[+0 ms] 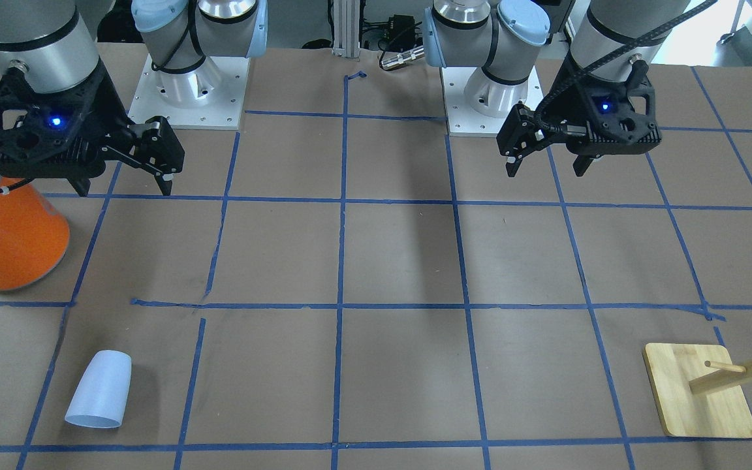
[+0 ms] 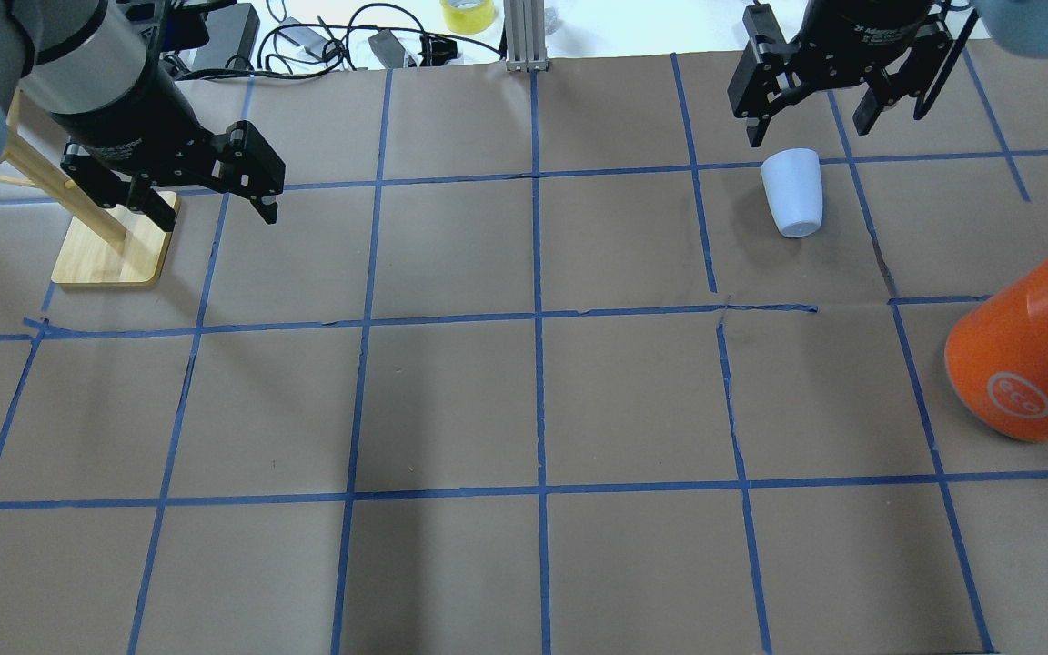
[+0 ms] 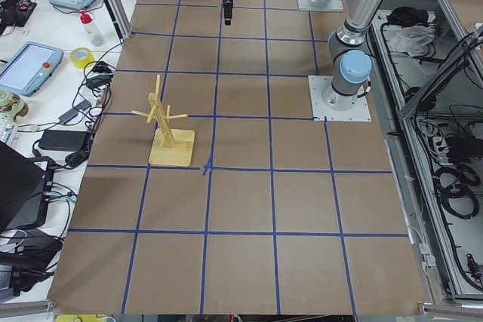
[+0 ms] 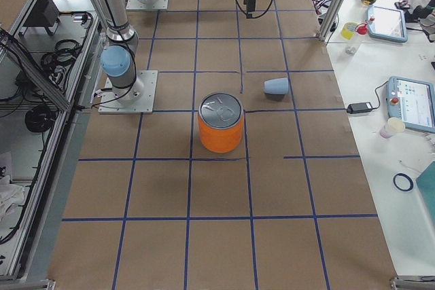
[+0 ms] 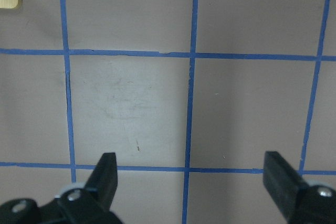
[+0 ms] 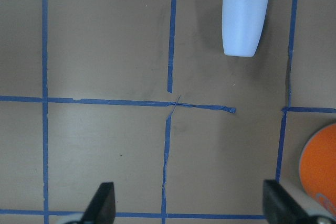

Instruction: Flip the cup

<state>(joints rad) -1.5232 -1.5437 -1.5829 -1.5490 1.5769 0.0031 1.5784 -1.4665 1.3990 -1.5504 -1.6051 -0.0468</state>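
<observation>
Table (image 2: 524, 409): brown paper cover, gridded with blue tape, and both arms are up off it, nothing in contact.
Orange canister (image 2: 1024, 355): biggest item out here, silver top, standing at the robot's right edge; white round logo reads roughly "eco", the small print is too fine to read.
Wooden peg stand (image 2: 110, 250): over at the far left corner, well clear of the left arm, not part of this job.
Right gripper (image 1: 121, 173): hovering above the table about midway out on the right side, jaws spread wide, holding nothing; its body carries white lettering, looks like "2F Adaptive Gripper", partly hidden.
Left gripper (image 2: 206, 196): hanging over the far left part of the table, jaws apart, empty; lettering on its body is too small to read.
Cup (image 2: 793, 191): pale lavender-blue tumbler, lying on its side toward the far right corner, well apart from the canister; no print on it.
Step in hand: looks like the very start, approach not yet made, cup untouched.
Next move: right arm is the natural pick; it would need to travel out toward the far edge, drop with the jaws straddling the cup's tapered wall, close gently, then rotate it upright.
Risk: smooth round side, it could roll or squirt out.
</observation>
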